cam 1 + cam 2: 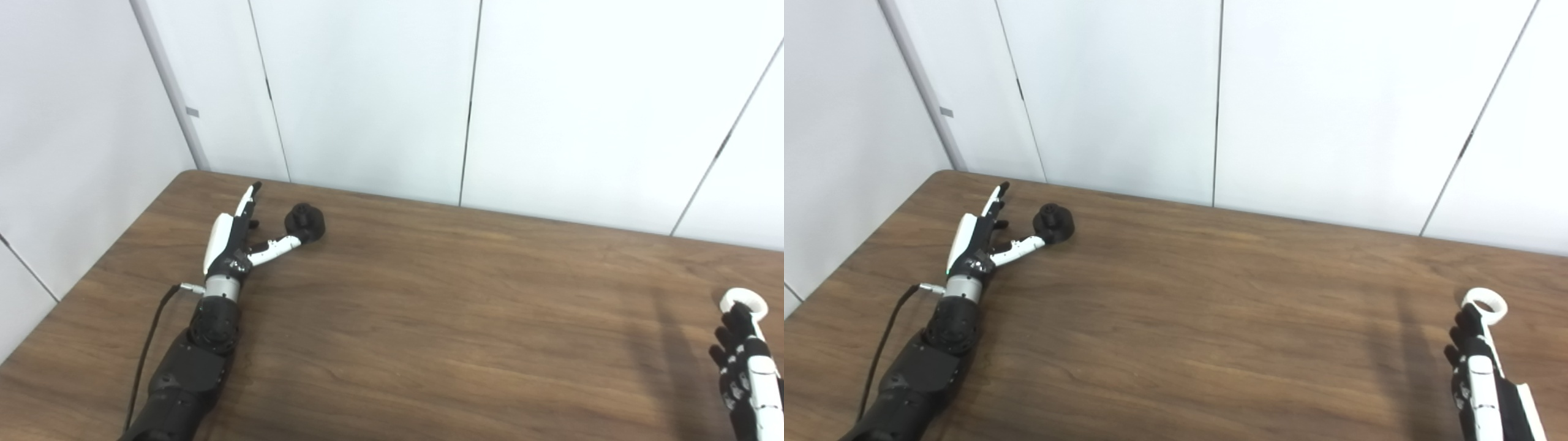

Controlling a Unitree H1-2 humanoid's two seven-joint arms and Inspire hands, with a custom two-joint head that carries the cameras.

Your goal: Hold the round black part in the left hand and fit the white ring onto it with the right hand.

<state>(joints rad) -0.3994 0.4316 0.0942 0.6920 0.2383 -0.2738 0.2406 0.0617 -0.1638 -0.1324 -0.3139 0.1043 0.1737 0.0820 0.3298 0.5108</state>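
Left eye view: left hand (231, 236) spread open on the brown wooden bench (429, 306), far left, thumb tip touching the round black plastic part (305, 222), gripping nothing.

Right eye view: right hand (1479, 367) near right, fingers apart, empty; white plastic ring (1485, 306) flat at its fingertips.

Lighting even and bright; both views sharp enough for inspection.

White wall panels (367, 92) nearly overexposed. Soft sheen on the desk (429, 294). A faint vertical shadow band lies just left of the right robot hand (1479, 361). Slight softness toward frame edges; no motion blur.
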